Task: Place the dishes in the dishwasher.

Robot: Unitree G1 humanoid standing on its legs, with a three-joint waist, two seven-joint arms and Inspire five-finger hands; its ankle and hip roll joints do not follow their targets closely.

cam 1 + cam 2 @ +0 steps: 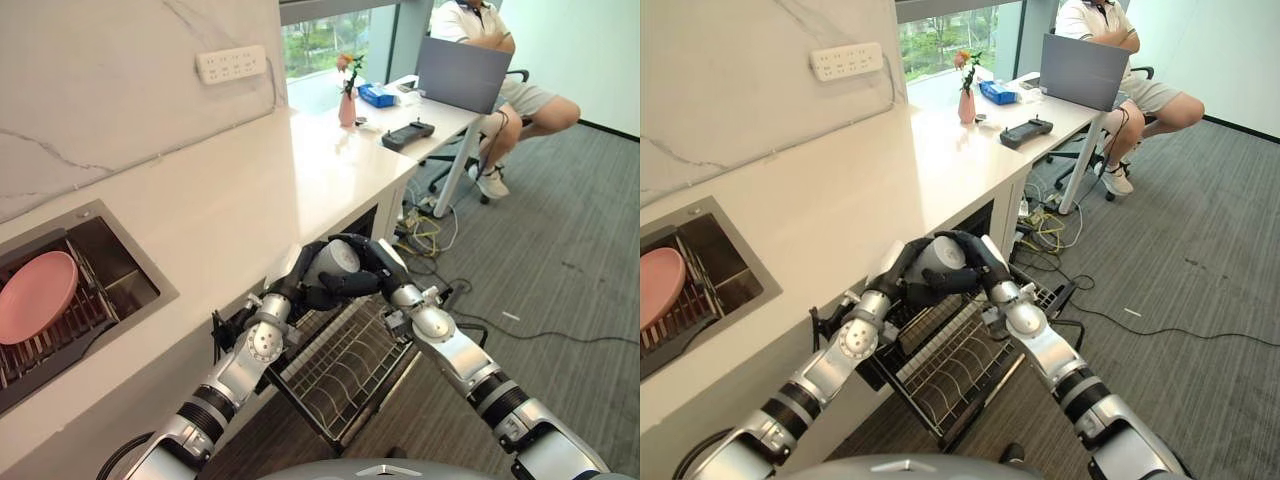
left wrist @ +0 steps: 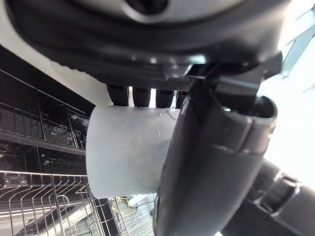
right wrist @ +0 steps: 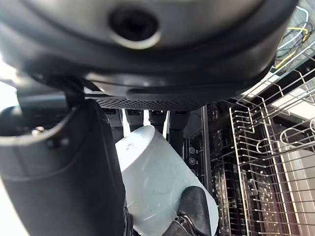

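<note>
While over rack (image 1: 350, 375) | both robot hands, left (image 1: 290, 285), right (image 1: 375, 270), clasp cup (image 1: 335, 262)

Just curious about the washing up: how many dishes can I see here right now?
2. A grey cup is held between the left robot hand and the right robot hand, above the pulled-out dishwasher rack. A pink plate stands in the sink. Others may be hidden.

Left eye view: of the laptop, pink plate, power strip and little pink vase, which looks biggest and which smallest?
As they appear:
1. Laptop and pink plate: about alike. The plate sits nearer the camera, so I won't rank them.
2. Power strip.
3. Pink vase, smallest.
</note>
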